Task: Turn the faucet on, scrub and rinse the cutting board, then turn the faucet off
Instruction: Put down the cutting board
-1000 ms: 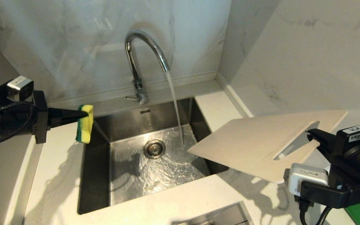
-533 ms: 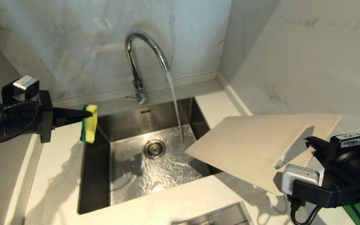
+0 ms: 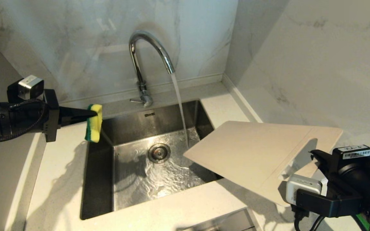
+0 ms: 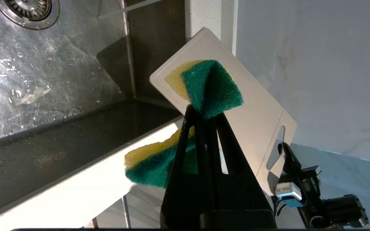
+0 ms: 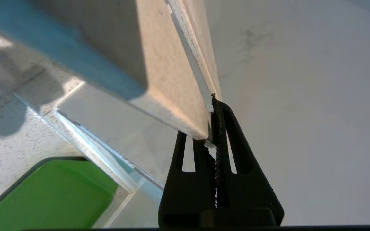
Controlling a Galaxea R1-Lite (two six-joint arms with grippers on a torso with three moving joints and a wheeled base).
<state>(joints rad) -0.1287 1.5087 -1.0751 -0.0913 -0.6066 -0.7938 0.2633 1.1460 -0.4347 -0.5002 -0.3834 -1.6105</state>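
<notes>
Your right gripper's fingers pinch the cutting board at its slot end, holding it tilted over the sink's right rim. Your left gripper's fingers clamp a yellow-green sponge above the sink's left edge while the faucet runs.

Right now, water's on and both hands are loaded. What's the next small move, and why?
Probably swing the cutting board further left, under the stream. The right hand pinches it at the handle end, tilted over the sink's right rim; its near corner sits just short of the water. The left hand holds the sponge apart at the sink's left edge.
</notes>
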